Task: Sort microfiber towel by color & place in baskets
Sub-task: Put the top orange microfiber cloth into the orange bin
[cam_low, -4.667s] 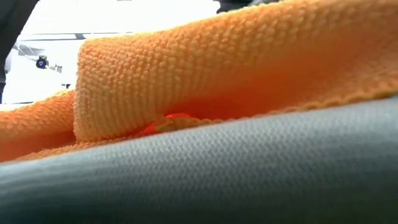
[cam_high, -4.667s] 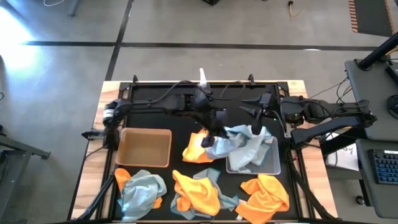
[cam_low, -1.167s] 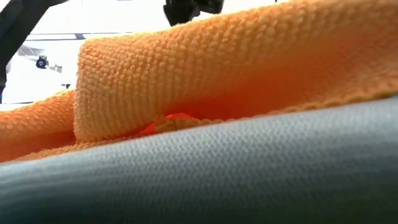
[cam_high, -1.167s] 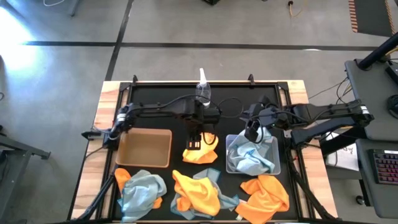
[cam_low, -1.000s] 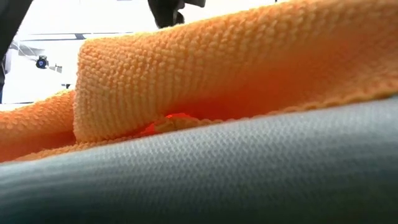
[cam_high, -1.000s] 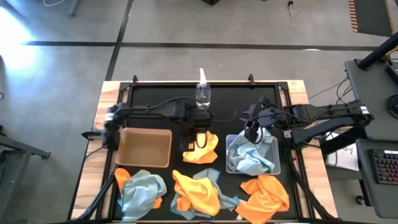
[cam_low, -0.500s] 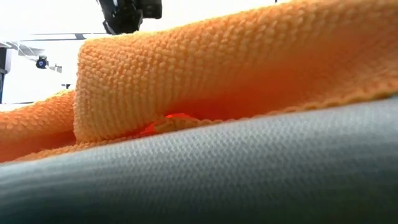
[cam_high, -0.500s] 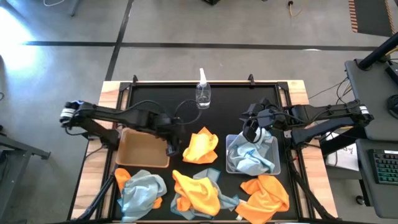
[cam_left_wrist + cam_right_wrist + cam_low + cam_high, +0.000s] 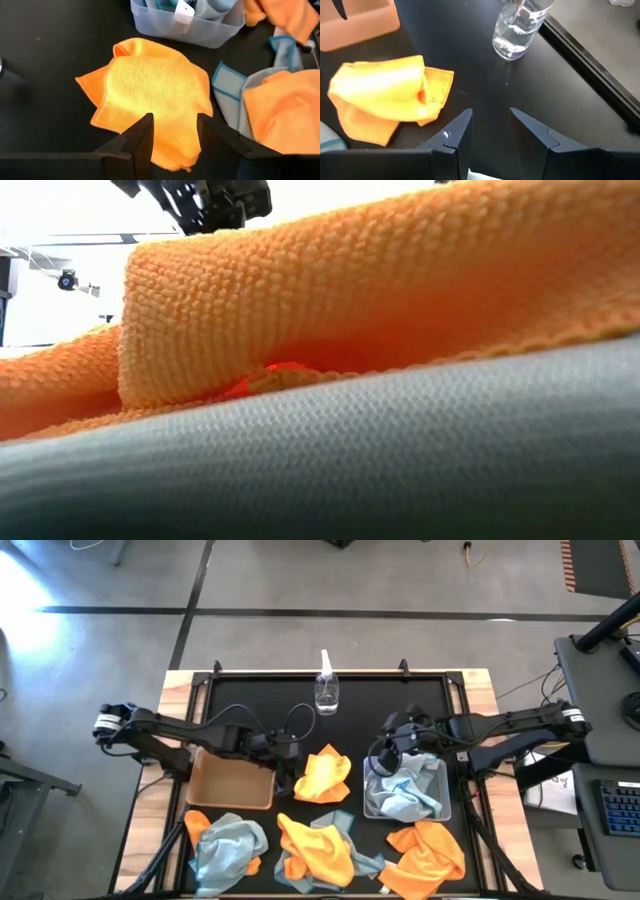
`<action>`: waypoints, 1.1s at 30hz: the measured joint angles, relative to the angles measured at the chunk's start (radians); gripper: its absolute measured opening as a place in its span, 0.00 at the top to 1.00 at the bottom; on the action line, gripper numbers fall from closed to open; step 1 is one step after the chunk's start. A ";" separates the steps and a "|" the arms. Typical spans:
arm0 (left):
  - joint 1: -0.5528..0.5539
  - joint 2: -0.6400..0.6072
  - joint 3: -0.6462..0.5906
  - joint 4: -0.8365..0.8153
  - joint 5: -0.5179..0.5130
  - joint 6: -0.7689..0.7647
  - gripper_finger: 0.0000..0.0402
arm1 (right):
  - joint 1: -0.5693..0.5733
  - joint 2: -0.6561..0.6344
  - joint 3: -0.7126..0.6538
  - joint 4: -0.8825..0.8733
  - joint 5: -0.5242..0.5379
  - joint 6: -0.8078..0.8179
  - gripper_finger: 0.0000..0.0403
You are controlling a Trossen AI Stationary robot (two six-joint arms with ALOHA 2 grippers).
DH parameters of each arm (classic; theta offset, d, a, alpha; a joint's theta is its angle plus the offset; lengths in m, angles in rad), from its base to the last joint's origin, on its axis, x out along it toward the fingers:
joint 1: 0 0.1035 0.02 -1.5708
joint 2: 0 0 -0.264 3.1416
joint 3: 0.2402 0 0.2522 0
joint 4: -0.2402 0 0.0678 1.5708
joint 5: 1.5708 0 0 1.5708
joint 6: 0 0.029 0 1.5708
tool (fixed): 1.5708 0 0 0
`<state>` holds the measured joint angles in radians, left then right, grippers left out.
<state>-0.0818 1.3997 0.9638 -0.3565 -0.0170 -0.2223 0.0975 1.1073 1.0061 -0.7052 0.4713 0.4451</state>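
Note:
An orange microfiber towel (image 9: pixel 323 775) lies crumpled on the black mat between the two baskets; it also shows in the wrist views (image 9: pixel 155 95) (image 9: pixel 385 107). My left gripper (image 9: pixel 285 753) (image 9: pixel 175 135) stands open just left of it, nothing between its fingers. The brown basket (image 9: pixel 232 778) holds nothing. The clear basket (image 9: pixel 437 802) holds blue-grey towels (image 9: pixel 400 790). My right gripper (image 9: pixel 385 751) (image 9: pixel 490 125) hangs open over that basket's far left corner. More orange and blue-grey towels (image 9: pixel 320 850) lie along the near edge.
A clear spray bottle (image 9: pixel 326 690) (image 9: pixel 520 25) stands upright at the far middle of the mat. Towel heaps (image 9: pixel 225 845) (image 9: pixel 430 850) fill the near left and near right. An orange towel (image 9: pixel 380 290) over a grey one blocks the low view.
My left gripper has drawn back from above the middle orange towel toward the table's left edge, stopping beside the brown basket's right end; the towel stays on the mat. My right gripper has come down lower.

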 joint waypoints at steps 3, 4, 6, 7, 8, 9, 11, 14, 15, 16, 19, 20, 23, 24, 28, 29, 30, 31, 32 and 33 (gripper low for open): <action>0.000 0.041 0.000 0.015 0.001 0.000 0.66 | 0.000 0.027 0.000 0.000 0.000 -0.011 0.71; 0.000 0.055 0.000 0.016 0.001 0.000 0.66 | 0.000 0.035 0.000 0.000 0.000 -0.016 0.71; 0.003 0.090 0.000 0.017 0.001 0.000 0.66 | 0.000 0.049 0.000 0.000 0.000 -0.026 0.71; 0.004 0.108 0.000 0.017 0.002 0.000 0.66 | 0.000 0.055 0.000 0.000 0.000 -0.029 0.71; 0.005 0.126 0.000 0.019 0.002 0.000 0.66 | 0.000 0.060 0.000 0.000 -0.001 -0.034 0.71; 0.006 0.146 0.001 0.021 0.003 0.000 0.66 | 0.000 0.065 0.000 0.000 -0.001 -0.034 0.71; 0.008 0.182 0.004 0.031 0.021 0.001 0.66 | 0.000 0.072 0.000 0.000 -0.001 -0.036 0.71; 0.008 0.232 0.011 0.063 0.070 0.005 0.66 | 0.000 0.075 0.000 0.000 -0.003 -0.037 0.71; 0.008 0.245 0.019 0.077 0.090 0.010 0.66 | 0.000 0.075 0.000 0.000 -0.003 -0.037 0.71; 0.008 0.257 0.026 0.087 0.106 0.019 0.66 | 0.000 0.075 0.000 0.000 -0.003 -0.037 0.71; 0.008 0.283 0.060 0.088 0.133 0.053 0.66 | 0.000 0.071 0.000 0.000 -0.004 -0.037 0.71; 0.008 0.289 0.070 0.088 0.140 0.061 0.66 | 0.000 0.070 0.000 0.000 -0.004 -0.037 0.71; 0.008 0.303 0.096 0.088 0.146 0.087 0.66 | 0.000 0.071 0.000 0.000 -0.004 -0.038 0.71; 0.010 0.307 0.103 0.087 0.157 0.094 0.66 | 0.000 0.072 0.000 0.000 -0.005 -0.040 0.71; 0.022 0.328 0.133 0.084 0.202 0.109 0.66 | 0.000 0.072 0.000 0.000 -0.007 -0.046 0.71; 0.025 0.333 0.140 0.084 0.208 0.109 0.66 | 0.000 0.072 0.000 -0.001 -0.008 -0.046 0.71; 0.026 0.339 0.146 0.082 0.210 0.109 0.66 | 0.000 0.072 0.000 -0.001 -0.008 -0.046 0.71; 0.027 0.345 0.154 0.080 0.211 0.111 0.66 | 0.000 0.072 0.000 -0.001 -0.008 -0.046 0.71; 0.028 0.351 0.160 0.080 0.211 0.116 0.66 | 0.000 0.071 0.000 -0.001 -0.008 -0.046 0.71; 0.029 0.360 0.165 0.080 0.211 0.123 0.66 | 0.000 0.071 0.000 -0.003 -0.008 -0.046 0.71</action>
<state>-0.0525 1.7594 1.1290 -0.2763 0.1937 -0.0990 0.0978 1.1782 1.0061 -0.7082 0.4637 0.3988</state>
